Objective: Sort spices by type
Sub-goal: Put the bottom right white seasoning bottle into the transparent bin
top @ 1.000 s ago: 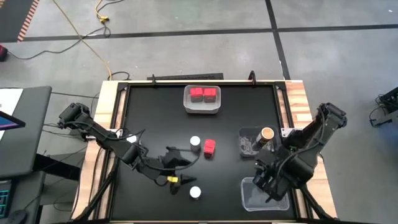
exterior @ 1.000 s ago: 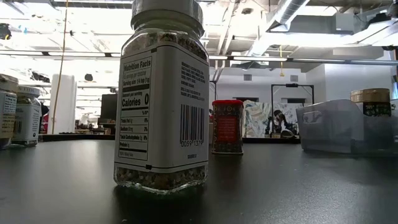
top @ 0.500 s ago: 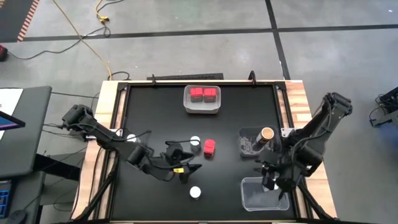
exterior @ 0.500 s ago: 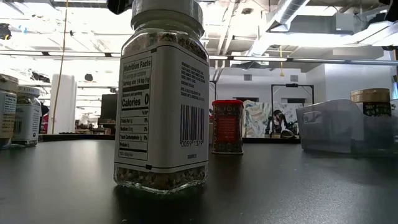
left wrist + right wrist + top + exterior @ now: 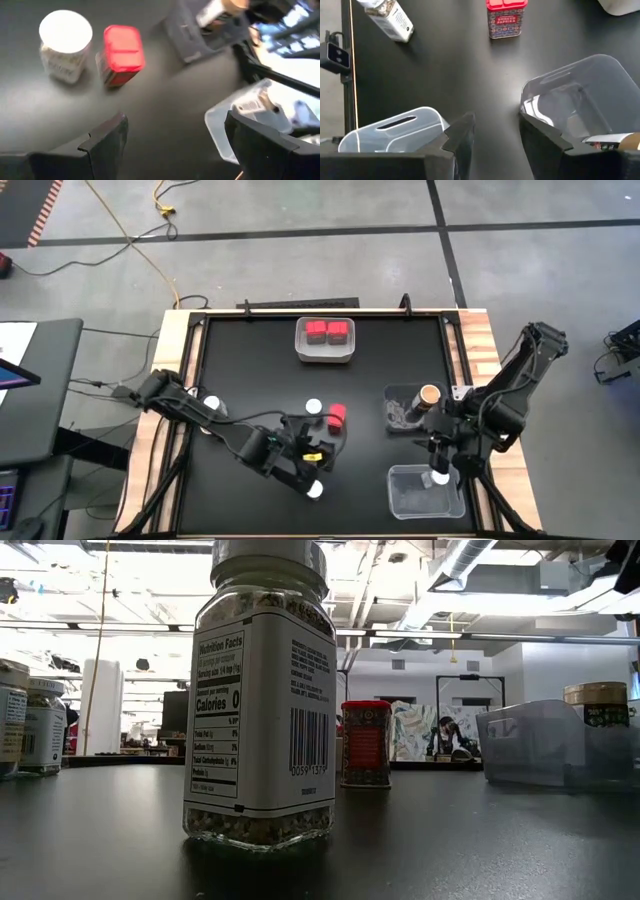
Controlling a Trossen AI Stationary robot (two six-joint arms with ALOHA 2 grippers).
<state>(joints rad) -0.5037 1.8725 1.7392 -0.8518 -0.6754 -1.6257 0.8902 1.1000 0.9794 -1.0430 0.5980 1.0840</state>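
One white-lidded jar (image 5: 438, 478) now sits in the clear bin (image 5: 402, 498).

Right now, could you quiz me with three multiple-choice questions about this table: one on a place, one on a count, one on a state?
1. Where is the brown jar? A on the floor; B in a clear bin; C on a shelf.
2. How many red boxes are in the white bin? A one; B two; C four.
3. The red box outside the bins is: A upright; B on its side; C stacked on a jar.
Answers: B, clear walls surround it; B, two sit side by side; A, it stands on its base.
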